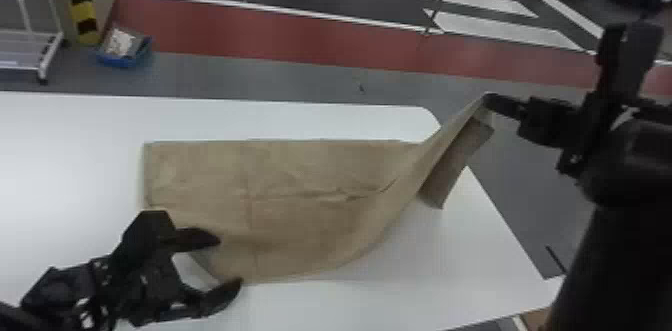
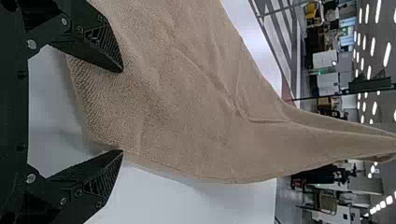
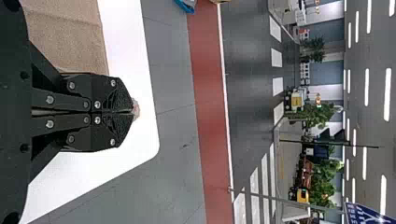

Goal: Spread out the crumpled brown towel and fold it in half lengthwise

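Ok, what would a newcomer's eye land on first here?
Probably the brown towel, stretched across the white table, its right end pulled up off the surface by the right tool. Next, the black left tool, fingers spread around the towel's near left corner. Behind the table, a red stripe crosses the floor.

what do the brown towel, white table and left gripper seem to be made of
Brown towel: matte cloth, probably cotton, by its nubby weave and folds.
White table: smooth top, faint sheen, perhaps laminate or plastic.
Left gripper: matte black, likely plastic or coated metal, with shiny screws.
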Tool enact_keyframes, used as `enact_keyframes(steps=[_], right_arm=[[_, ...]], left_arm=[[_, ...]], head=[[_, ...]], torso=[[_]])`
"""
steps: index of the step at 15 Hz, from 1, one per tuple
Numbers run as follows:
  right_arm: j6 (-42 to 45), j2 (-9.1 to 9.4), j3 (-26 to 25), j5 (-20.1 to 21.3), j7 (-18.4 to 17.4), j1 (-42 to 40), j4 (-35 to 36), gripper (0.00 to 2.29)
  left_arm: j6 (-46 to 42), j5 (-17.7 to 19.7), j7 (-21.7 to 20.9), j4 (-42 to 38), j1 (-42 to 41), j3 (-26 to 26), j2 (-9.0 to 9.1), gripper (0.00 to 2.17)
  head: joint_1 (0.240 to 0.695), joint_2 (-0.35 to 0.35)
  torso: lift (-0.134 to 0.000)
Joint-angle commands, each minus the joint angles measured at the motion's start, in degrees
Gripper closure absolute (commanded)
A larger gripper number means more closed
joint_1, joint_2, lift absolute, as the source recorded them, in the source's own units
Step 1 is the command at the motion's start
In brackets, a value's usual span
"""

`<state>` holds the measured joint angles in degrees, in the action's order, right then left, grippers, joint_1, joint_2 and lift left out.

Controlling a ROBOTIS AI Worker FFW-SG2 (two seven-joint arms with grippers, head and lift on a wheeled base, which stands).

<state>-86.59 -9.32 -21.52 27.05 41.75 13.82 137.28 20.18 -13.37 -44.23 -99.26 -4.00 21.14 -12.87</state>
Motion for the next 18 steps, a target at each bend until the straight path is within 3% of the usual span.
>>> enact_keyframes(steps=[1,4,6,8,11,13,16,18], right_arm=[[0.14,0.00,-0.54,-0.15,0.00,0.07,-0.08,1.21],[0.14,0.00,-1.51,-0.59,0.00,-0.11,-0.08,1.21],[0.14,0.00,-2.03,-0.85,0.00,-0.72,-0.08,1.21],[0.32,-0.09,-3.09,-1.47,0.09,-2.13,-0.08,1.21],[0.32,-0.26,-4.76,-3.14,0.44,-5.91,2.29,1.21],[0.14,0.00,-6.34,-5.43,0.97,-10.21,7.21,1.21],[-0.38,1.76,-9.51,-10.17,2.20,-16.72,14.33,1.21],[-0.56,2.02,-9.68,-9.82,2.20,-17.25,14.51,1.21]], left_arm=[[0.00,-0.69,-0.24,0.20,0.13,-0.93,-0.93,0.48],[0.18,0.54,-1.38,-0.76,0.05,-3.92,-1.37,1.07],[0.18,1.94,-3.32,-2.17,-0.39,-6.38,-1.63,1.12],[0.00,5.19,-7.80,-4.81,-1.54,-10.51,-1.99,1.12],[-2.46,9.76,-10.35,-10.87,-6.02,-18.33,-3.48,1.12],[-2.64,14.69,-17.03,-12.28,-6.90,-25.71,-3.66,1.12],[-0.70,14.95,-32.23,-15.70,-5.23,-34.24,-3.74,1.12],[5.27,12.49,-33.20,-16.32,0.49,-32.74,-3.13,1.11]], head=[[0.695,-0.350],[0.695,-0.350],[0.695,-0.350],[0.695,-0.350],[0.695,-0.350],[0.695,-0.350],[0.695,-0.350],[0.695,-0.337]], torso=[[-0.124],[-0.124],[-0.124],[-0.124],[-0.124],[-0.124],[-0.124],[-0.124]])
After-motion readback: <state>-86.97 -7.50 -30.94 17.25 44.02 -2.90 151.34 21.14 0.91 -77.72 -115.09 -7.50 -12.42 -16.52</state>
